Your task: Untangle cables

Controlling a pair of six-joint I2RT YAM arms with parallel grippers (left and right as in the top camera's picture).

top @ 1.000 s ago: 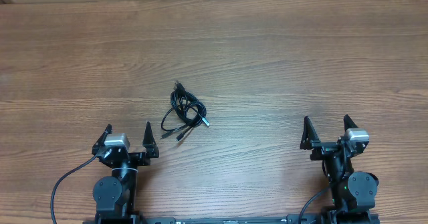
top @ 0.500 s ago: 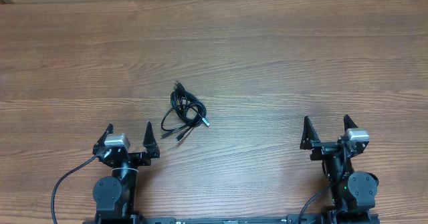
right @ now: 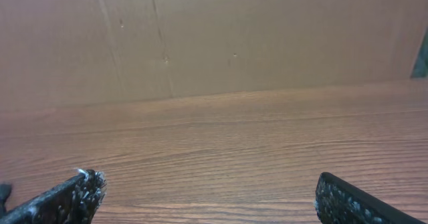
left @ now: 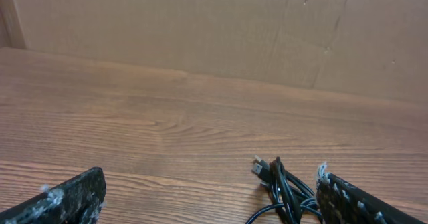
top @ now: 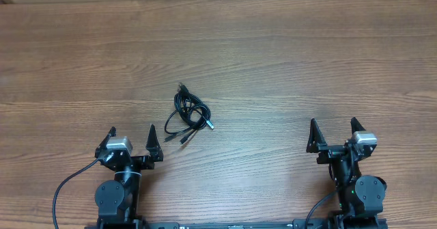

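Observation:
The cables (top: 187, 114) lie in one small tangled bunch of thin black cords with plug ends on the wooden table (top: 287, 65), left of centre. My left gripper (top: 131, 137) is open and empty, just in front and to the left of the bunch. In the left wrist view the cables (left: 284, 190) lie beside my right fingertip, with the open jaws (left: 210, 194) over bare wood. My right gripper (top: 332, 130) is open and empty far to the right. The right wrist view shows its open jaws (right: 207, 194) over bare wood, and a bit of the cables at the left edge.
A brown cardboard wall (left: 214, 30) stands along the table's far edge and also shows in the right wrist view (right: 214, 37). Thick black arm wires (top: 65, 184) run near the front edge by both arm bases.

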